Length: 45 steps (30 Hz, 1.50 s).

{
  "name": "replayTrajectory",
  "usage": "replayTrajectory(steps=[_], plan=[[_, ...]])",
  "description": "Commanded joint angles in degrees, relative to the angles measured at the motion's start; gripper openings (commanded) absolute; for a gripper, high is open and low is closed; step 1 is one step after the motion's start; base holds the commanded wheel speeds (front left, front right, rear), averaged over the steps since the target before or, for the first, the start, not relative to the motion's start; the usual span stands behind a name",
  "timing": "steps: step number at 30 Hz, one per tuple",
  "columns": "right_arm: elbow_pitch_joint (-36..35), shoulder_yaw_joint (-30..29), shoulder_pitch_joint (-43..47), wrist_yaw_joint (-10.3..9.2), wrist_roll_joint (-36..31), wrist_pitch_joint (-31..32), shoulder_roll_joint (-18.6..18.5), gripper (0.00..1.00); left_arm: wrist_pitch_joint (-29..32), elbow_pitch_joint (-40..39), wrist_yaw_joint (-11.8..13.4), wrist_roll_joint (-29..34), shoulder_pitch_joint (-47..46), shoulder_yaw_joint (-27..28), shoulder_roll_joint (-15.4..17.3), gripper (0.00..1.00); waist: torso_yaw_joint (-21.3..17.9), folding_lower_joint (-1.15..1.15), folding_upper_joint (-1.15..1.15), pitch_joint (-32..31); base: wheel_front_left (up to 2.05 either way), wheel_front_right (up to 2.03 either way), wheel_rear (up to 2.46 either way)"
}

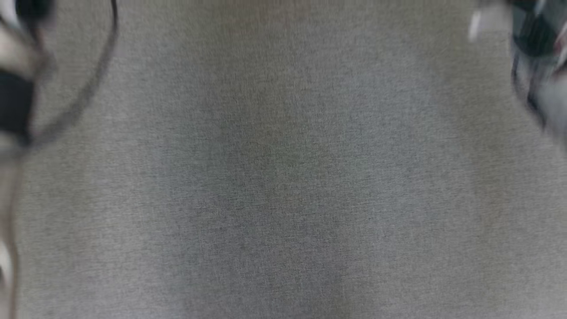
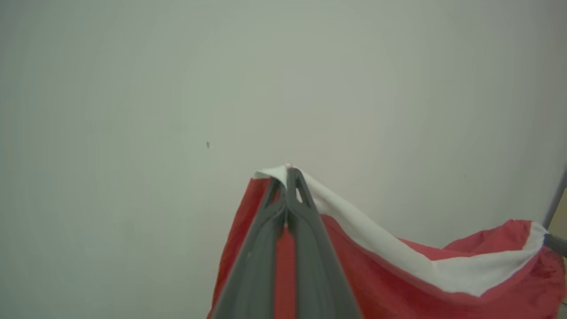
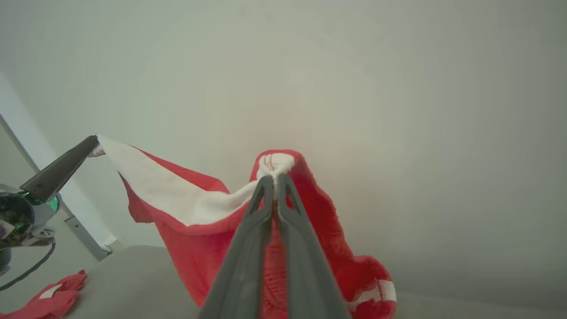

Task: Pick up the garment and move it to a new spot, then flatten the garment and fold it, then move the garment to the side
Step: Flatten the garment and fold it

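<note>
The garment (image 2: pixel 398 274) is red with a white band along its top edge. It hangs stretched in the air between my two grippers. In the left wrist view my left gripper (image 2: pixel 287 170) is shut on one end of the white band. My right gripper (image 3: pixel 273 177) is shut on the bunched other end of the band. The right wrist view also shows the left gripper (image 3: pixel 91 146) at the far left, pinching its corner. The garment's lower part (image 3: pixel 367 288) droops to the grey table (image 3: pixel 133 274).
A second red cloth (image 3: pixel 48 297) lies on the table at the lower left of the right wrist view. The blurred head view looks down on grey tabletop (image 1: pixel 283 177), with a dark cable (image 1: pixel 88 93) and arm parts at its left and upper right edges. A pale wall stands behind.
</note>
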Motion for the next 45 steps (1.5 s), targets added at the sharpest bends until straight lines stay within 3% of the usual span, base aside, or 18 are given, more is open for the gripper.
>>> replayTrajectory(steps=[1,8,13,18,29,38,45], plan=[[-2.49,1.34,4.56,0.06,0.65,-0.57,-2.14,0.00,-0.68,-3.59,0.64,-0.93,5.45,1.26,0.64,0.00,0.51,0.01,-0.01,-3.06,0.00,0.00,0.00],[-13.30,3.88,24.58,0.06,3.50,-3.06,-8.98,0.00,-1.10,-22.50,7.45,-2.52,34.52,5.21,2.17,0.00,0.21,0.01,-0.01,-8.37,0.00,0.00,0.00],[-17.23,2.22,37.51,0.06,3.85,-4.28,-10.47,0.00,-1.04,-30.22,9.13,-1.27,53.01,8.47,0.49,0.00,0.19,0.01,-0.01,-11.32,0.00,0.00,0.00],[-18.29,0.33,48.57,0.06,2.21,-4.73,-10.04,0.00,-1.06,-31.22,7.81,0.60,66.23,12.06,-3.74,0.00,0.41,0.01,-0.01,-14.90,0.00,0.00,0.00],[-19.12,-5.29,71.71,0.06,-2.67,-4.74,-5.20,0.00,-1.07,-25.56,3.04,9.73,82.37,17.16,-11.03,0.00,1.46,0.01,-0.01,-23.20,0.00,0.00,0.00],[-24.27,-7.36,82.82,0.06,-6.18,-4.46,-2.53,0.00,-1.07,-25.62,1.59,13.98,87.87,21.22,-12.52,0.00,0.94,0.01,-0.01,-25.46,0.00,0.00,0.00],[-28.60,-10.72,82.63,0.06,-7.04,-3.64,-0.35,0.00,-1.07,-29.07,0.68,17.04,85.76,22.25,-10.92,0.00,-0.97,0.01,-0.01,-25.33,0.00,0.00,0.00]])
